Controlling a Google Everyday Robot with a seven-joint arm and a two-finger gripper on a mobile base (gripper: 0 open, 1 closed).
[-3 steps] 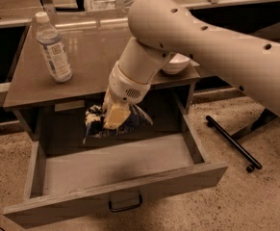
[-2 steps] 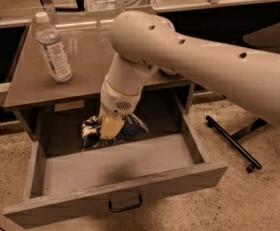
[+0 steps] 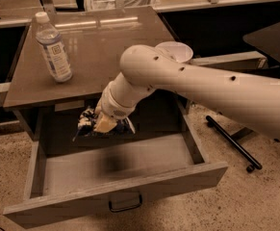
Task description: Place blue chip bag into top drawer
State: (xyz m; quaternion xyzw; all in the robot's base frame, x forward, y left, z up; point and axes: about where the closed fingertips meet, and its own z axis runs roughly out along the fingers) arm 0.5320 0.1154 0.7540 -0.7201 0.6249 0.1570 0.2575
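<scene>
The top drawer [image 3: 115,189] stands pulled open under the brown tabletop, its plain grey floor bare at the front and a small dark handle [image 3: 125,205] on its front. The blue chip bag [image 3: 87,121], crinkled dark blue with white print, is at the rear left of the drawer, near the tabletop's front edge. My gripper [image 3: 103,124] reaches down from the white arm and is opening to let go of the bag, which spreads out on both sides of it.
A clear water bottle [image 3: 54,47] stands on the brown tabletop [image 3: 101,47] at the left. A white bowl [image 3: 175,51] sits at its right edge, partly behind my arm. A black rod [image 3: 233,143] lies on the speckled floor at the right.
My arm has swung left and lower, carrying the blue chip bag a little left and down toward the back of the open drawer. The drawer, bottle and bowl have not moved.
</scene>
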